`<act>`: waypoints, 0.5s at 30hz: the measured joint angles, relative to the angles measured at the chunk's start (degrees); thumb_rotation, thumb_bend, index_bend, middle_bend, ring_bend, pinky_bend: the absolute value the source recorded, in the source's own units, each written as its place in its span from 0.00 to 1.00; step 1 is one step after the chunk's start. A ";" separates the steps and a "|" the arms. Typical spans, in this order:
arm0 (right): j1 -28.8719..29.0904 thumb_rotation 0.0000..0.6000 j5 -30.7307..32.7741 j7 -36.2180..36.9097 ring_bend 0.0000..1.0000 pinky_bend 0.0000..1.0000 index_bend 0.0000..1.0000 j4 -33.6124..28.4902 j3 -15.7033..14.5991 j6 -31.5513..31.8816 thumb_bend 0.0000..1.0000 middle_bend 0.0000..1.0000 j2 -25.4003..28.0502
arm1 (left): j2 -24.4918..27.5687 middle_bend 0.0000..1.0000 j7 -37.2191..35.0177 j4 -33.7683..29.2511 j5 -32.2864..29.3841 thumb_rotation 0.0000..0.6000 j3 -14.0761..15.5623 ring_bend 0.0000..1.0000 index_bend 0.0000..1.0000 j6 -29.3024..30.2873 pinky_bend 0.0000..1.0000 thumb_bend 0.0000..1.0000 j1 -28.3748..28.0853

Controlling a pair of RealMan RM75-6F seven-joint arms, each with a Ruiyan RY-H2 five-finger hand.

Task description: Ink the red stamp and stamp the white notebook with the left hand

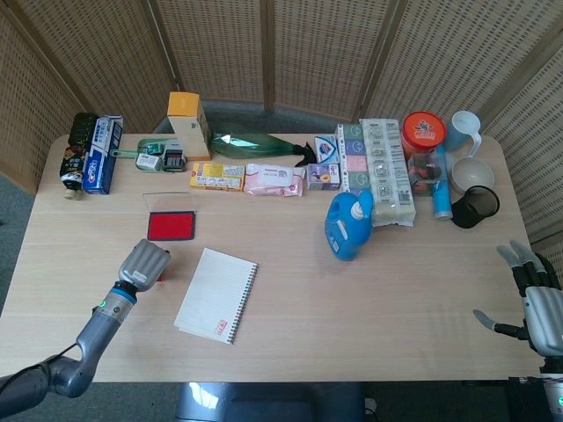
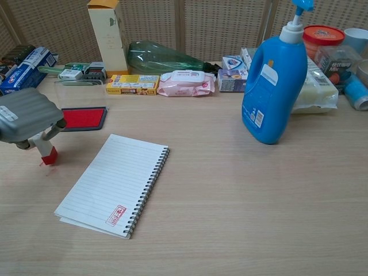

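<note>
My left hand point(image 1: 142, 264) point(image 2: 26, 116) grips the red stamp point(image 2: 46, 150), whose red base points down and touches or hangs just over the table left of the white notebook point(image 1: 216, 294) point(image 2: 114, 182). In the head view the hand covers most of the stamp point(image 1: 163, 275). The notebook lies open and bears a red stamped mark point(image 2: 117, 215) near its front corner. The red ink pad point(image 1: 171, 226) point(image 2: 83, 118) sits behind the hand with its clear lid up. My right hand point(image 1: 532, 297) rests open at the table's right edge, holding nothing.
A blue detergent bottle point(image 1: 348, 225) point(image 2: 275, 84) stands right of the notebook. Along the back stand a yellow carton point(image 1: 188, 125), a green bottle point(image 1: 259, 144), small boxes, a wipes pack point(image 1: 274, 179), a red-lidded tub point(image 1: 424, 132) and cups point(image 1: 468, 172).
</note>
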 measured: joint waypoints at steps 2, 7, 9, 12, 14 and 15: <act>-0.01 0.87 -0.02 -0.01 0.00 0.00 0.03 -0.03 -0.02 0.01 0.00 0.00 0.02 | -0.08 1.00 0.59 -0.22 -0.09 1.00 0.00 1.00 0.64 0.01 1.00 0.26 -0.17; -0.04 0.87 0.10 0.09 0.00 0.00 0.03 -0.07 0.03 0.03 0.00 0.00 0.10 | -0.34 1.00 1.97 -0.91 -0.39 1.00 -0.02 1.00 0.64 0.16 1.00 0.26 -0.51; -0.05 0.87 0.11 0.17 0.00 0.00 0.03 -0.08 0.03 0.04 0.00 0.00 0.15 | -0.38 1.00 2.56 -1.33 -0.56 1.00 -0.01 1.00 0.64 0.27 1.00 0.26 -0.63; -0.11 0.87 0.07 0.40 0.00 0.00 0.03 -0.14 0.03 0.12 0.00 0.00 0.28 | -0.35 1.00 3.57 -1.97 -0.83 1.00 -0.06 1.00 0.64 0.61 1.00 0.26 -0.74; -0.12 0.87 0.08 0.41 0.00 0.00 0.03 -0.13 0.03 0.13 0.00 0.00 0.30 | -0.22 1.00 3.88 -2.44 -1.10 1.00 -0.10 1.00 0.64 0.79 1.00 0.26 -0.79; -0.12 0.87 0.09 0.40 0.00 0.00 0.03 -0.13 0.03 0.13 0.00 0.00 0.30 | -0.11 1.00 3.92 -2.65 -1.17 1.00 -0.11 1.00 0.64 0.86 1.00 0.26 -0.80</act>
